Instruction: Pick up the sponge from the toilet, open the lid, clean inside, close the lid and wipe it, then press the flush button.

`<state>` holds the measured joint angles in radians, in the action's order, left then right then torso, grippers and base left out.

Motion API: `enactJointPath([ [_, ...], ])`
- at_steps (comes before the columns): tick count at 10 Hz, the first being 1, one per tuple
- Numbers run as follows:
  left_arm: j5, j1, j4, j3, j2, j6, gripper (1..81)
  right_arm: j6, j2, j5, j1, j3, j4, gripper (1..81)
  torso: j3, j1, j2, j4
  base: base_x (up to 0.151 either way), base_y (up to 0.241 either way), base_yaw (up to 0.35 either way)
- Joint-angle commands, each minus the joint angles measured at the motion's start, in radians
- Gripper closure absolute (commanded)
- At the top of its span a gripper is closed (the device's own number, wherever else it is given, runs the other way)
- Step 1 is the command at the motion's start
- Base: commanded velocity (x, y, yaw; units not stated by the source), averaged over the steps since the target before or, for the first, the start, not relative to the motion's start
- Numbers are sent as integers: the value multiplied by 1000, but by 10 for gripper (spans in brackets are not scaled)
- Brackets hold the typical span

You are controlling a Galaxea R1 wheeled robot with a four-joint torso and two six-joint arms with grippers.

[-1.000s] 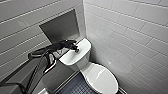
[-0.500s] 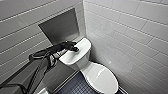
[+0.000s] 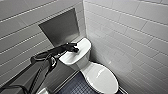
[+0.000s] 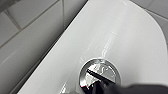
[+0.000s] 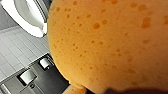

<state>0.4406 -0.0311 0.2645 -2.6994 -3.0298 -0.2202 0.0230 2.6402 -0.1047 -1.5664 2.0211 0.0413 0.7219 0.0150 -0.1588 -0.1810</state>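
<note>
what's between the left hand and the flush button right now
Nothing visible. The left hand is right over the flush button, its dark tip crossing the button's face in the left wrist view. The sponge is up at the right arm, away from the tank top.

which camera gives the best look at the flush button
The left wrist view: the flush button sits close up, chrome ring clear, with the left gripper at it. In the head view that gripper hides it on the toilet tank. The right wrist view faces the sponge instead.
</note>
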Motion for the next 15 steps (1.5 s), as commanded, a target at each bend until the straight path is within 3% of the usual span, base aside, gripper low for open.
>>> enactJointPath([
  [1, 41, 116, -4, 0, -60, -4, 811, -3, 3, 91, -31, -32, -3, 811, 0, 0, 0, 0, 0, 0, 0],
  [6, 52, 116, 4, 0, -45, -5, 811, -5, 14, 91, -28, -32, 0, 811, 0, 0, 0, 0, 0, 0, 0],
  [10, 122, 249, 130, 22, 37, -5, 811, -4, 16, 91, -36, -26, -1, 811, 0, 0, 0, 0, 0, 0, 0],
  [14, 133, 305, 265, 246, 219, -5, 811, -3, 17, 91, -39, -24, -1, 811, 0, 0, 0, 0, 0, 0, 0],
  [15, 162, 302, 271, 367, 288, -7, 811, -3, 17, 91, -39, -24, -4, 811, 0, 0, 0, 0, 0, 0, 0],
])
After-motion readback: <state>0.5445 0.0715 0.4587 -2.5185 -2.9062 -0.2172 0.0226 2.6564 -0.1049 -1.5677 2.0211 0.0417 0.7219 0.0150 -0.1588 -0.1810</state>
